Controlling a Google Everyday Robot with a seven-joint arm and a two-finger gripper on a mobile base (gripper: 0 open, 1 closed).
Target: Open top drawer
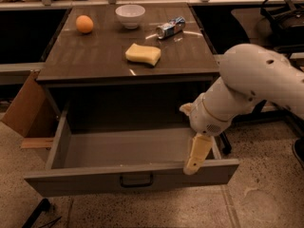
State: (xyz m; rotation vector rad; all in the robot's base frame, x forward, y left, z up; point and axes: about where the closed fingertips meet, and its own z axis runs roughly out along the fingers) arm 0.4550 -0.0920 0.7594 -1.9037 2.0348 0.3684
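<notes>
Grey top drawer (80, 184) open; hand (194, 146) over its right front edge, grip unclear; sponge (143, 54), bowl (130, 15) above.

On the surface (95, 56) the sponge (143, 54) lies central, the orange (84, 23) at 10 o'clock, the bowl (130, 15) at 12, the can (170, 28) at 1. Beneath, the top drawer (95, 182) juts toward 6, with the gripper (194, 147) at its 4 o'clock corner.

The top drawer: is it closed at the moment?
No, the top drawer stands pulled far out from under the table, its grey box showing, with the gripper over its front right edge.
</notes>
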